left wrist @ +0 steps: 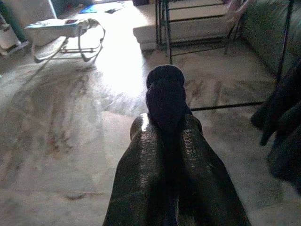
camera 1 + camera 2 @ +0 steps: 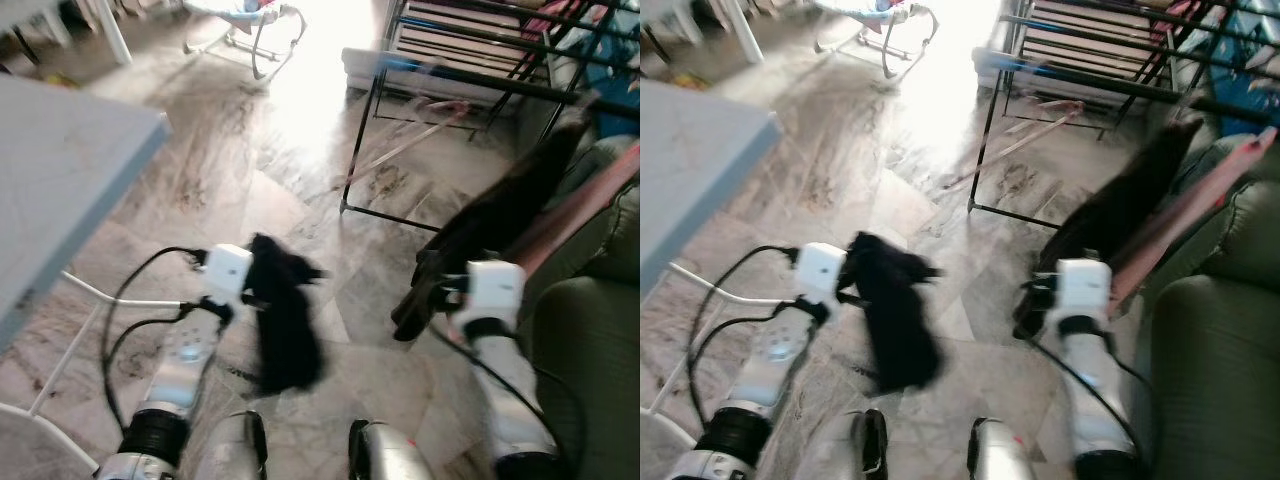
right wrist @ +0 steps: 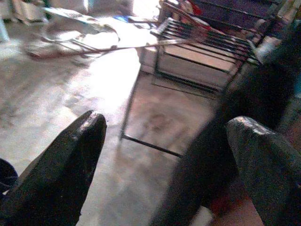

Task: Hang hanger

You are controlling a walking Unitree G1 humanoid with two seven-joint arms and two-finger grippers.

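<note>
My left gripper [image 1: 164,125] is shut on a black cloth [image 2: 285,320] that hangs limp from it over the floor in front of me. My right gripper [image 3: 167,120] stands open, its fingers [image 3: 70,160] wide apart. A dark garment [image 2: 500,210] stretches from just ahead of that gripper up to the right, toward the black drying rack [image 2: 480,60]. It lies partly between the right fingers and is blurred, so I cannot make out contact. The rack's bars stand at the upper right, past the garment.
A green sofa [image 2: 590,350] is close on my right. A grey tabletop [image 2: 60,170] juts in from the left, with white frame legs [image 2: 60,370] under it. A baby bouncer [image 2: 245,20] stands far across the marble floor [image 2: 230,160].
</note>
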